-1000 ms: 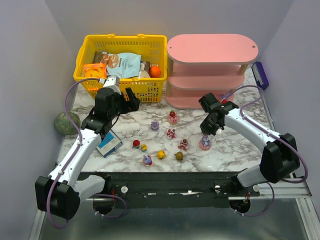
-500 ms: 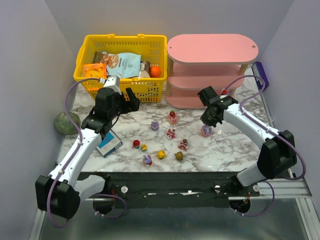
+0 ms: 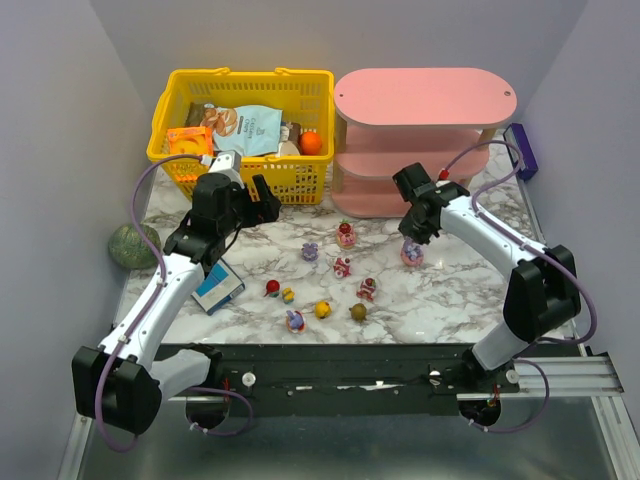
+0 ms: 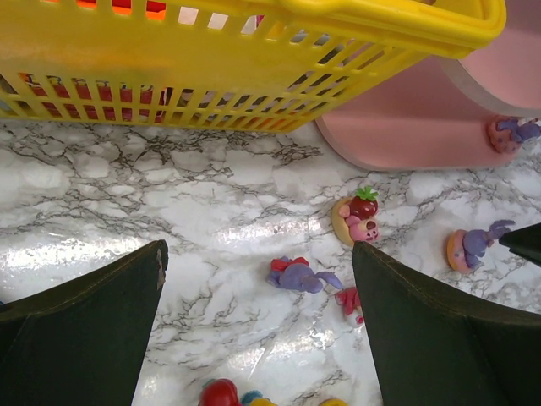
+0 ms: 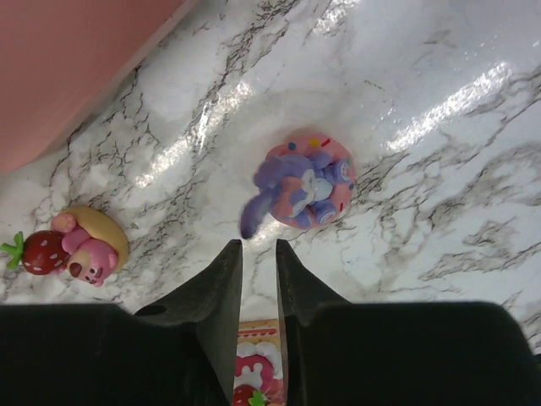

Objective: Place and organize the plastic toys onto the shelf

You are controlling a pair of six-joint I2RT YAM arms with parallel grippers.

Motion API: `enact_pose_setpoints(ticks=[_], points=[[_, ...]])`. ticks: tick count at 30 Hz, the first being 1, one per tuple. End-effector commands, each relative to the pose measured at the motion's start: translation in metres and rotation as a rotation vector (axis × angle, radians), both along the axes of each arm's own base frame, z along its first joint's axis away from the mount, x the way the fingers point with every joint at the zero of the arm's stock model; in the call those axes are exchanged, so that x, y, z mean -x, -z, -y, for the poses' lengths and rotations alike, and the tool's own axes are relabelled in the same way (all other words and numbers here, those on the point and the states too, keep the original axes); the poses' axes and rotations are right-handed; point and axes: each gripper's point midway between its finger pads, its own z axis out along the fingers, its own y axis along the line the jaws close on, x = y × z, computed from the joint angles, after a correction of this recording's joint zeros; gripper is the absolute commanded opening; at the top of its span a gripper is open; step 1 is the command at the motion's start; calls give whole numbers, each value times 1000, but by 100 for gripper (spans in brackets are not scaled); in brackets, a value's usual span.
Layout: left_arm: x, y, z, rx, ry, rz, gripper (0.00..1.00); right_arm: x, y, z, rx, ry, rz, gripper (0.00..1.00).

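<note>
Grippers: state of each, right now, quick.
Left gripper: fingers wide open, empty.
Right gripper: fingers slightly apart, holding nothing; purple toy lies just beyond the tips.

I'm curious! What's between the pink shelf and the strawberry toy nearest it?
Nothing, only bare marble tabletop between shelf and strawberry toy; the left wrist view shows it.

A white marble-patterned table [image 3: 460,290] carries everything. At its back stand a yellow basket [image 3: 290,182] and, just beside it on the right, the pink shelf [image 3: 425,98]. In front of them, plastic toys [image 3: 342,267] lie scattered apart on the marble: a strawberry-topped toy [image 3: 346,235], a purple bunny [image 3: 310,251], a purple figure on a pink ring [image 3: 411,254], a red ball toy [image 3: 272,288], a yellow ball toy [image 3: 322,309] and an olive ball toy [image 3: 358,312]. A blue-and-white packet [image 3: 218,285] lies flat near the left edge.
</note>
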Motion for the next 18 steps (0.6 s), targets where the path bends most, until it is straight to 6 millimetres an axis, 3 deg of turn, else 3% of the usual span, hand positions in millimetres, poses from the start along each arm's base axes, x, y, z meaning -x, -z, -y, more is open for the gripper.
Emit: enact_pose_setpoints(ticks=[1, 9, 11, 12, 14, 15, 18], points=[[-4, -11, 0, -15, -1, 21, 99, -13, -13, -1, -7, -17, 72, 36], [-4, -13, 0, -11, 1, 25, 99, -12, -19, -2, -16, -49, 87, 45], [-4, -14, 0, -14, -1, 28, 99, -14, -31, -3, -32, -78, 144, 50], [-4, -14, 0, -14, -1, 28, 99, -7, -24, 1, -13, -118, 138, 53], [-4, -14, -1, -15, -2, 28, 99, -6, -37, -1, -38, -165, 210, 58], [-3, -15, 0, -12, -1, 30, 99, 0, -31, 3, -17, -188, 201, 59], [-3, -15, -1, -14, -2, 31, 99, 7, -32, 16, -6, -168, 234, 53]])
